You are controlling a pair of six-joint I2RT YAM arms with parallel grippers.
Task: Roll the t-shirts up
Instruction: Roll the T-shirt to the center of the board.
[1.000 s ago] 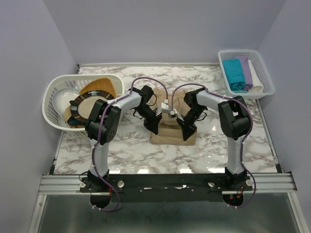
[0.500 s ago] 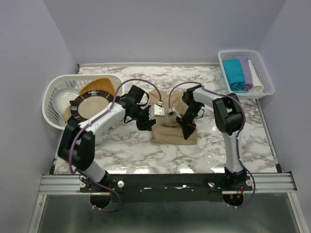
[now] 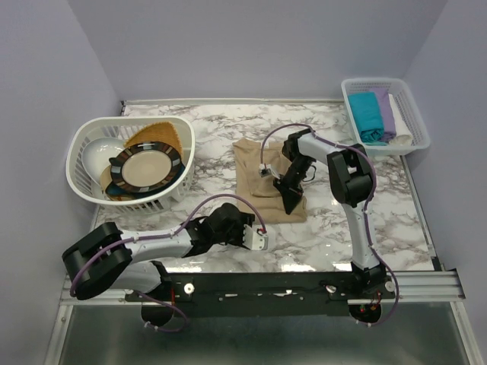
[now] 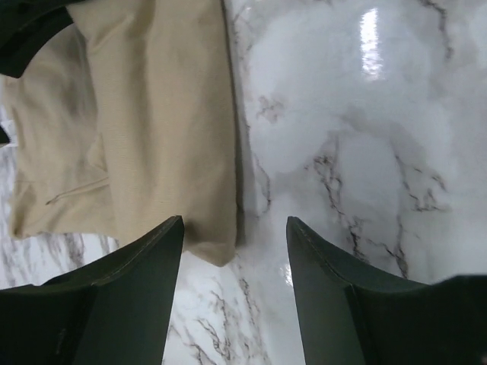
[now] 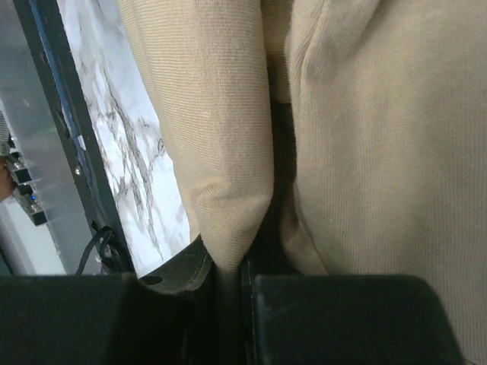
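Right gripper [image 5: 228, 268] is pinching a fold of the beige t-shirt [image 5: 365, 137]. Its wrist view shows the cloth caught between the fingers, while overhead the arm hides that. Left gripper [image 4: 234, 224] is spread wide and empty over the marble table [image 4: 365, 152], the shirt's corner just ahead. From above, the shirt lies mid-table, partly folded. The teal t-shirt [image 3: 367, 114] and lilac t-shirt [image 3: 386, 112] sit in the far-right basket [image 3: 417, 129].
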